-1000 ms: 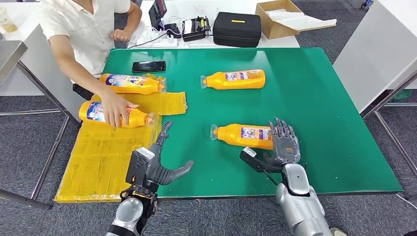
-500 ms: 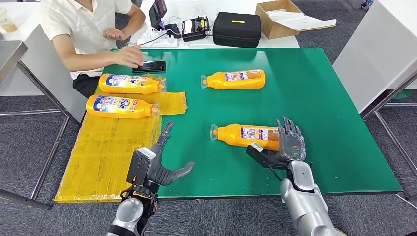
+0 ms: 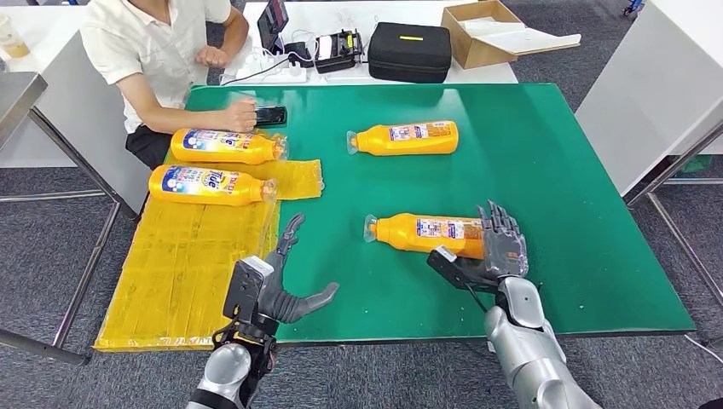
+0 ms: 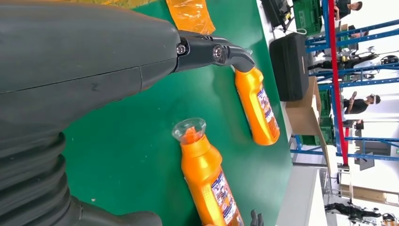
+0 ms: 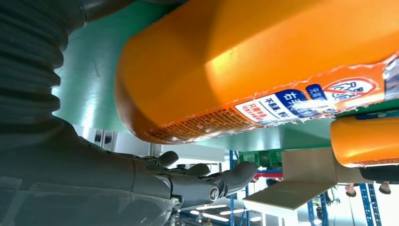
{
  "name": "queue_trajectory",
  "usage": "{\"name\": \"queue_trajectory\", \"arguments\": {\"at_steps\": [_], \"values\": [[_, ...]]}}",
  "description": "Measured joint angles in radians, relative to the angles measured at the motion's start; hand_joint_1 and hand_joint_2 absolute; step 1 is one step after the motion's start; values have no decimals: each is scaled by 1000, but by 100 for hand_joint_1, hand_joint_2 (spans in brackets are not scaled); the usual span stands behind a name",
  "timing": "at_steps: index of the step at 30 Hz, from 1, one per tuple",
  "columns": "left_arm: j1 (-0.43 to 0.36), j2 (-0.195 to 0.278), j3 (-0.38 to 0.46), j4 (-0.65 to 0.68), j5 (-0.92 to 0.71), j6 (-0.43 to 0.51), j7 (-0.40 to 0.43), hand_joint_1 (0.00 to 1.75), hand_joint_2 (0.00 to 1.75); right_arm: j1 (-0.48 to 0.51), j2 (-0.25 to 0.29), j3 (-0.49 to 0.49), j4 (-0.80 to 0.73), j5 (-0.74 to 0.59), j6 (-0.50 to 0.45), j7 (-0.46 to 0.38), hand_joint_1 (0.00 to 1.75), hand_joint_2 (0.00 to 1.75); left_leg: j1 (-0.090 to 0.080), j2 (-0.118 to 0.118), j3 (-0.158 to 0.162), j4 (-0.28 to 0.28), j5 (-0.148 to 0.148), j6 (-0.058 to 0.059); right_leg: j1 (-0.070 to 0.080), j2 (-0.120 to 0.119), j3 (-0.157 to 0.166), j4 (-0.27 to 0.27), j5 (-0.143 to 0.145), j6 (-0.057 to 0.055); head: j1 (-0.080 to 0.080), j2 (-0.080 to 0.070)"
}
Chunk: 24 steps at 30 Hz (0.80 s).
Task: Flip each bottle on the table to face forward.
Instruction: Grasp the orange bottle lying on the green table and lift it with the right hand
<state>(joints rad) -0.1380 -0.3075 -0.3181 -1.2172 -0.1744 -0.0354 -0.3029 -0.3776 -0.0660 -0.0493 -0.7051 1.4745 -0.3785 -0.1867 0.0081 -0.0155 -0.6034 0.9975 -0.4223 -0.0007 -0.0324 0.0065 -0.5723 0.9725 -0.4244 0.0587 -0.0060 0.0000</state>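
While the person (image 3: pixel 162 51) at the far left corner rests a hand (image 3: pixel 241 113) by the phone (image 3: pixel 269 115), four orange bottles lie on their sides across the green table (image 3: pixel 554 196). Two lie on the yellow mat (image 3: pixel 187 256) at the left edge, blue labels up, caps pointing right: the far-left bottle (image 3: pixel 226 145) and, just nearer the robot, the near-left bottle (image 3: pixel 209 185). Well to their right, the far bottle (image 3: pixel 405 137) lies on bare green with its cap to the left and its white back label up. The near bottle (image 3: pixel 422 233) lies the same way, cap left, back label up, near the table's front edge.

At the near bottle's base sits the right hand (image 3: pixel 494 251). Its fingers (image 3: pixel 501 230) point forward, fairly close together against the bottle's end, with the thumb low on the robot's side. From the right wrist the orange base fills the space just past the fingers, but I cannot tell whether they actually grip it or only touch it.

Hovering over the front-left part of the table beside the mat is the left hand (image 3: pixel 277 285), holding nothing, its fingers stretched forward and the thumb spread wide to the right.

Behind the table stand a black case (image 3: pixel 409 49) and a cardboard box (image 3: pixel 494 30).
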Motion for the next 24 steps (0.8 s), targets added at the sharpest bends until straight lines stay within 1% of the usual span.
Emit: {"name": "queue_trajectory", "arguments": {"at_steps": [13, 14, 15, 17, 18, 19, 24], "values": [[-5, 0, -12, 10, 9, 0, -5, 0, 175, -15, 17, 9, 29, -5, -14, -24, 1, 175, 0, 0, 0, 0, 0, 1, 0, 0, 0, 0, 0, 0, 0, 0], [-5, 0, -12, 11, 9, 0, -5, 0, 175, -16, 19, 12, 29, -5, -13, -24, 14, 175, 0, 0, 0, 0, 0, 1, 0, 0, 0, 0, 0, 0, 0, 0], [-5, 0, -13, 11, 11, 0, -5, 0, 175, -16, 21, 16, 29, -5, -12, -24, 51, 175, 0, 0, 0, 0, 0, 1, 0, 0, 0, 0, 0, 0, 0, 0], [-5, 0, -14, 11, 15, -1, -5, 0, 175, -18, 23, 23, 29, -8, -4, -23, 137, 175, 0, 0, 0, 0, 0, 1, 0, 0, 0, 0, 0, 0, 0, 0], [-5, 0, -15, 11, 17, -1, -5, 0, 175, -18, 24, 27, 29, -13, 3, -24, 168, 175, 0, 0, 0, 0, 0, 1, 0, 0, 0, 0, 0, 0, 0, 0], [-5, 0, -15, 11, 19, -1, -5, 0, 175, -18, 24, 29, 29, -18, 11, -24, 175, 175, 0, 0, 0, 0, 0, 1, 0, 0, 0, 0, 0, 0, 0, 0], [-7, 0, -18, 13, 32, -7, -6, 0, 175, -27, 20, 31, 37, -53, 34, -39, 175, 175, 0, 0, 0, 0, 0, 1, 0, 0, 0, 0, 0, 0, 0, 0]]}}
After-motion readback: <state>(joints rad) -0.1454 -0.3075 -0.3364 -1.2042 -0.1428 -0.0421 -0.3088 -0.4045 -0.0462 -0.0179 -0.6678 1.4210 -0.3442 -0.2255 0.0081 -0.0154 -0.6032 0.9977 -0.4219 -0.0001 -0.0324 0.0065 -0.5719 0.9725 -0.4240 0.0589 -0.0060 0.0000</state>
